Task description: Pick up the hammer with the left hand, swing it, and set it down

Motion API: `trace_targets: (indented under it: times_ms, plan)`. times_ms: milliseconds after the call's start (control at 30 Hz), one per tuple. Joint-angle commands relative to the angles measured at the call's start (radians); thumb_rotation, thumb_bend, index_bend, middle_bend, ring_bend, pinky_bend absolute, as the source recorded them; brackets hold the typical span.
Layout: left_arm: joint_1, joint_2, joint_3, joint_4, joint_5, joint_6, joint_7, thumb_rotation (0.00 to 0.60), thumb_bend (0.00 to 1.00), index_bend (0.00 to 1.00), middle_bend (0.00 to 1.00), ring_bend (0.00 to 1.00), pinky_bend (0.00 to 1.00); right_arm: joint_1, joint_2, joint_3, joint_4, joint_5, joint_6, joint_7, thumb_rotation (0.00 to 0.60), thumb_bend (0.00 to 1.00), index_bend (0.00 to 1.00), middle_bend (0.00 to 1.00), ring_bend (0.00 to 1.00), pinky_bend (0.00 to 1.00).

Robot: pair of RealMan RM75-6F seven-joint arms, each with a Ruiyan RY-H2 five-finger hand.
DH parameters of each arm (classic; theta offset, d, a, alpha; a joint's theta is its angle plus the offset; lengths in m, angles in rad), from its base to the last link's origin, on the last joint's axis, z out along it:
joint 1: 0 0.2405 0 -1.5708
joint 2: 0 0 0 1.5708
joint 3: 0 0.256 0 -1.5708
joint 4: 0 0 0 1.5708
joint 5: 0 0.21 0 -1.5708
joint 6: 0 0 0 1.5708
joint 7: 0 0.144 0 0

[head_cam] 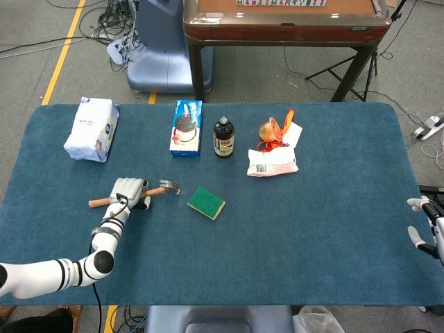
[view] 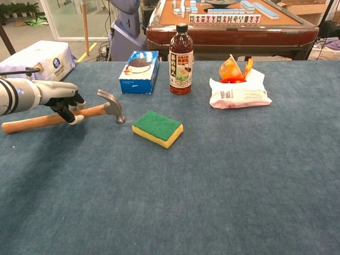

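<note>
The left hand [view: 61,98] lies over the middle of the hammer [view: 64,115] handle, its fingers [view: 71,118] curled down around the wood in a grip. The hammer itself rests on the blue table [head_cam: 312,222] at the near left, with its wooden handle running left to right, butt end to the left and the metal head [view: 111,105] to the right, rising slightly toward the head. In the chest view the head's face points down at the cloth; whether the handle is lifted clear of the table under the hand is hard to tell. The right hand [head_cam: 424,225] sits at the far right edge of the table in the head view, fingers apart and holding nothing.

Just right of the hammer head lies a green and yellow sponge [view: 158,128]. Farther back stand a blue box [view: 138,71] with a picture of dark biscuits on it, and a dark bottle [view: 181,58] whose label carries writing too small to read. To the right is a white packet [view: 239,90] with a barcode and an orange bag [view: 232,68] behind it. A white pack [view: 40,57] with a blue round logo lies at the far left.
</note>
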Motion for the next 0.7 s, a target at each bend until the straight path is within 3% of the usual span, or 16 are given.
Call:
trace_targets:
  times_ms: [33, 100, 200, 567, 700]
  plan:
    - [-0.001, 0.001, 0.003, 0.001, 0.000, -0.002, -0.001, 0.506, 0.47, 0.43, 0.46, 0.35, 0.23, -0.001, 0.002, 0.000, -0.003, 0.001, 0.001, -0.003, 0.600, 0.32, 0.32, 0.39, 0.31, 0.37]
    - [-0.001, 0.003, 0.007, 0.000, 0.003, -0.004, 0.000, 0.523, 0.48, 0.43, 0.46, 0.36, 0.23, -0.002, 0.003, 0.001, -0.006, 0.001, 0.002, -0.005, 0.600, 0.32, 0.32, 0.39, 0.31, 0.37]
    - [-0.003, 0.005, 0.015, -0.001, 0.008, -0.008, 0.002, 0.596, 0.49, 0.43, 0.46, 0.36, 0.23, -0.002, 0.004, 0.001, -0.010, 0.002, 0.002, -0.008, 0.600, 0.32, 0.32, 0.39, 0.31, 0.37]
    - [0.020, -0.002, 0.015, 0.026, 0.081, -0.018, -0.061, 0.600, 0.52, 0.50, 0.56, 0.45, 0.26, -0.010, 0.009, -0.001, -0.028, 0.008, 0.008, -0.024, 0.600, 0.32, 0.32, 0.39, 0.31, 0.37]
    - [0.036, -0.005, 0.008, 0.046, 0.135, -0.034, -0.110, 0.600, 0.54, 0.55, 0.61, 0.50, 0.36, -0.013, 0.013, 0.000, -0.039, 0.010, 0.011, -0.033, 0.600, 0.32, 0.32, 0.39, 0.31, 0.37]
